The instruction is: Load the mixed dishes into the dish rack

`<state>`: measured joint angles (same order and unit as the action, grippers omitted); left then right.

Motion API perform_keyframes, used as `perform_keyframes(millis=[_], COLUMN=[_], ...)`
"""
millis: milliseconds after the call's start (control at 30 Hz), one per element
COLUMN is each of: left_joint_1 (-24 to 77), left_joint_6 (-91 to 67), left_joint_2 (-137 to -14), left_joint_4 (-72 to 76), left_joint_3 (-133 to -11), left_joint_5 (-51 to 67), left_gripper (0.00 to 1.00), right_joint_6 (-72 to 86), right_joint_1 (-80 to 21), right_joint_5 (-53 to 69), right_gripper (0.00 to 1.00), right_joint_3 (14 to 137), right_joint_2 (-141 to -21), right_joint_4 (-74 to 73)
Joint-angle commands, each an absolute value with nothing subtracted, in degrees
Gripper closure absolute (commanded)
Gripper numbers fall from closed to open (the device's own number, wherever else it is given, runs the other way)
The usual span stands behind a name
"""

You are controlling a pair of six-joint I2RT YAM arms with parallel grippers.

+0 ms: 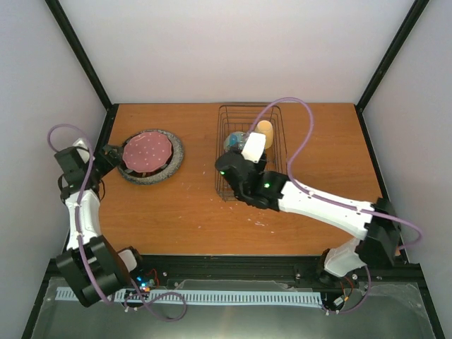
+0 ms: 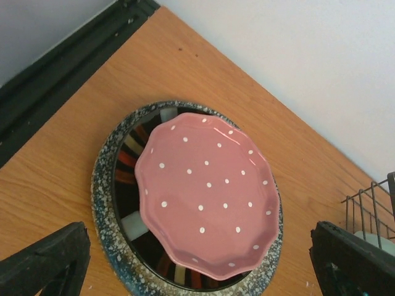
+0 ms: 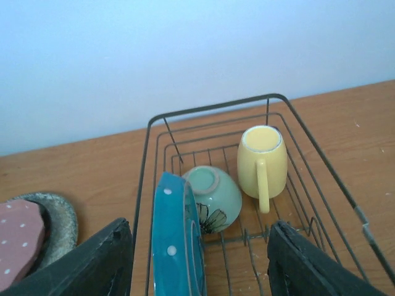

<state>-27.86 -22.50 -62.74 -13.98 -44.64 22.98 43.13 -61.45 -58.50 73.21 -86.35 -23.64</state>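
Top view looks down from behind on the whole desk. Left wrist sits close above the pink-red dotted plate; right wrist looks low into the dish rack (plate shared).

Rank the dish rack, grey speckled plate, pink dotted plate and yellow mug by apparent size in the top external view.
Largest to smallest:
1. dish rack
2. grey speckled plate
3. pink dotted plate, lying on it
4. yellow mug, clearly smallest, though the right arm hides part of it
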Motion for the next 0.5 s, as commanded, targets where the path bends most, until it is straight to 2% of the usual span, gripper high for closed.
perform_keyframes(millis=[0,67,133,167,233,333,467], left_joint_1=[-31.76,-32.5,-33.15,-33.65,-34.12,-34.36,-34.39], left_joint_6=[-24.66,-25.13,-25.82,-26.15,-26.43,-26.4,-26.3], left_joint_2=[-67.0,-68.63,-70.31,-71.23,-73.18,-76.15,-78.13], left_joint_4=[-14.05,-13.77,-13.3,-12.92,-12.9,-13.8,-14.29], left_joint_3=[-47.59,-48.2,-48.9,-49.35,-50.49,-52.63,-54.36], left_joint_5=[36.76,39.4,42.08,44.16,46.73,47.96,48.82], left_gripper=[0.05,0.11,0.23,0.32,0.42,0.46,0.45], right_joint_6=[34.94,34.09,33.07,31.42,26.41,20.25,16.74], right_joint_1=[-58.06,-49.69,-42.78,-41.06,-40.21,-40.03,-40.01], right_joint_5=[-51.99,-35.38,-20.0,-15.85,-11.76,-6.45,-0.67], right_gripper=[0.41,0.43,0.46,0.47,0.48,0.46,0.45], right_joint_3=[68.39,66.25,65.12,66.19,70.81,79.54,83.97], right_joint_2=[-77.43,-73.59,-71.16,-70.73,-71.59,-76.04,-78.82], right_joint_4=[-14.7,-12.18,-9.91,-9.83,-12.81,-20.28,-23.73])
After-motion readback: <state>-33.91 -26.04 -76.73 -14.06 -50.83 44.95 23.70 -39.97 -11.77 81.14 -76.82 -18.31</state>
